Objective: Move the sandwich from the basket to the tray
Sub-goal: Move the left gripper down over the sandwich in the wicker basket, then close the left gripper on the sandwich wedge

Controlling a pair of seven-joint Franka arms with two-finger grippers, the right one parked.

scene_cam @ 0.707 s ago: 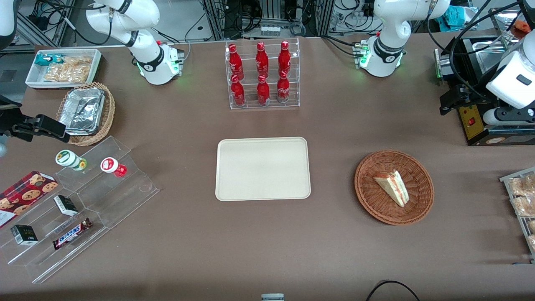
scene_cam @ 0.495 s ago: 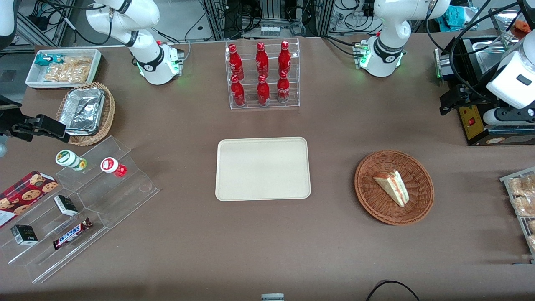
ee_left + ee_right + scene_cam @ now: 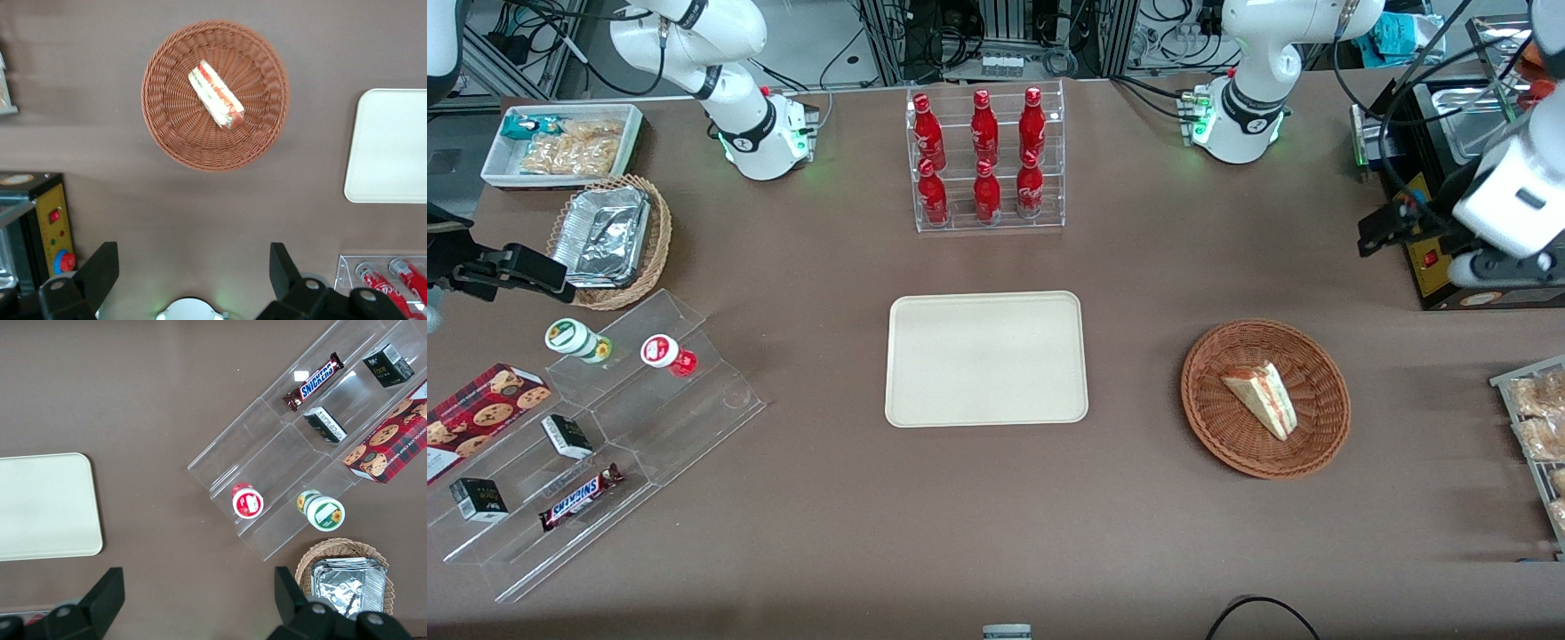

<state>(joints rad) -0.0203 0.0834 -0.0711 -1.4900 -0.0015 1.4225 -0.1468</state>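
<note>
**Q:** While the left arm's gripper (image 3: pixel 193 263) is hanging up high, is anything actually held in it?

**A:** Nope, nothing is held or touched. The two dark fingers (image 3: pixel 100 270) are spread wide apart, fully released. In the front view the gripper (image 3: pixel 1383 227) is seen raised above the table's edge at the working arm's end, just over a black box with a yellow panel (image 3: pixel 1427 258), well apart from the basket (image 3: pixel 1232 436).

**Q:** And the sandwich?

**A:** The sandwich (image 3: pixel 1261 397) is lying in the middle of the basket, red and green filling showing along one edge. The tray (image 3: pixel 986 359) is set flat near the table's centre, with bare tabletop between it and the basket.

**Q:** What about the surface and the room?

**A:** A brown cloth (image 3: pixel 1138 533) is spread over the table. A clear rack of red bottles (image 3: pixel 985 156) is placed farther from the front camera than the tray, and cables and metal frames are seen past the table's edge.
</note>
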